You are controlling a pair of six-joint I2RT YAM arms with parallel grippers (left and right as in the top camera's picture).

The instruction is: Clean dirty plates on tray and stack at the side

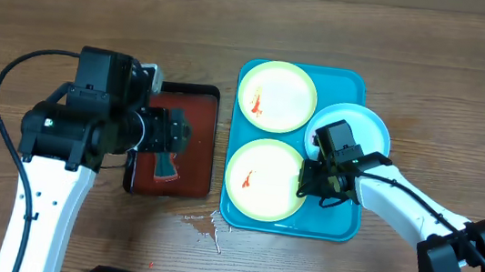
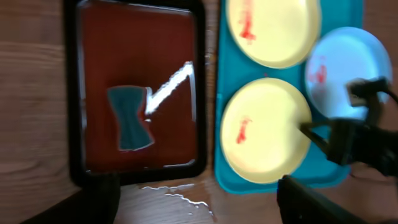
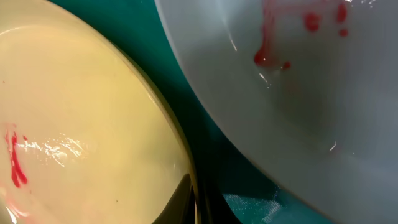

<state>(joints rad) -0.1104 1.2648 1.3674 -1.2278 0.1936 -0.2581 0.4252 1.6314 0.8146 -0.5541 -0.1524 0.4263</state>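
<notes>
Plates (image 1: pixel 259 193), three of them, sit on the turquoise tray (image 1: pixel 337 227) right of centre in the overhead view. There is an upper yellow plate (image 1: pixel 276 96), a lower yellow plate (image 1: pixel 262 179), and a blue plate (image 1: pixel 357 131) lapping over the tray's right rim. Each carries a red sauce smear.

We judge them to be light, stiff plastic, thin and glossy, so likely slippery where sauce or water lies. They are hardly fragile but easy to skid or tip. The raised rim is the place to take hold, well clear of the smear, with a pinch across the lip.

Our right gripper (image 1: pixel 314 179) is at the right edge of the lower yellow plate, jaws closed down. In its own wrist view that plate's rim runs straight in between the fingers, so we take it as pinched there. The blue plate is just beside it.

Our left gripper (image 2: pixel 196 186) hangs in the left half of the overhead view above the dark-red tray (image 1: pixel 200 104). Its fingers are spread wide and hold nothing. The sponge (image 1: pixel 164 166) lies below it, untouched. A small puddle (image 1: pixel 204 228) lies on the table near the trays' lower corners.
</notes>
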